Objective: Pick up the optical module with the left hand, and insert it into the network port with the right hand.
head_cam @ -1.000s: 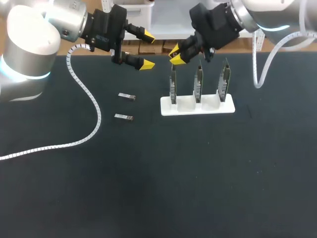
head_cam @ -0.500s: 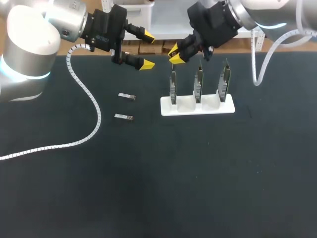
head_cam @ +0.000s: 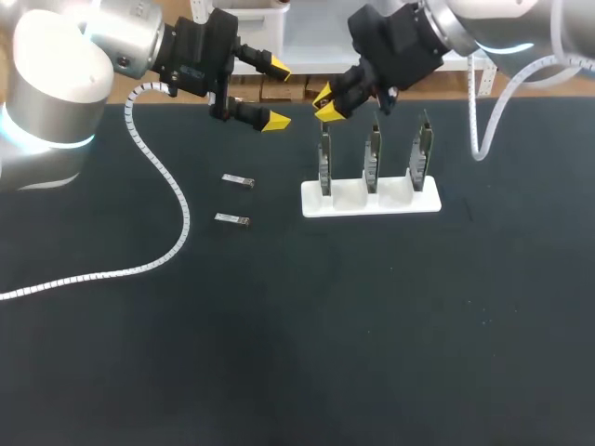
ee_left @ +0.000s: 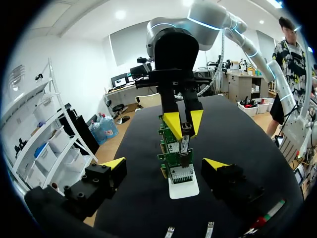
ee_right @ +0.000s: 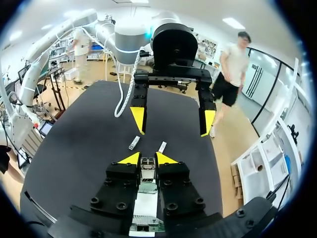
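My right gripper is shut on a small silver optical module, just above the leftmost of three upright green port boards in a white stand. The left wrist view shows that module pointing down at the top of the nearest board, between the right gripper's yellow fingertips. My left gripper is open and empty, in the air left of the stand and facing it. Two more modules lie on the black table left of the stand.
A white coiled cable trails from my left arm across the left part of the table. Another white cable hangs from my right arm, right of the stand. The loose modules lie below my left gripper.
My right gripper has shifted slightly to the left with the module in it. The left arm has stayed where it was.
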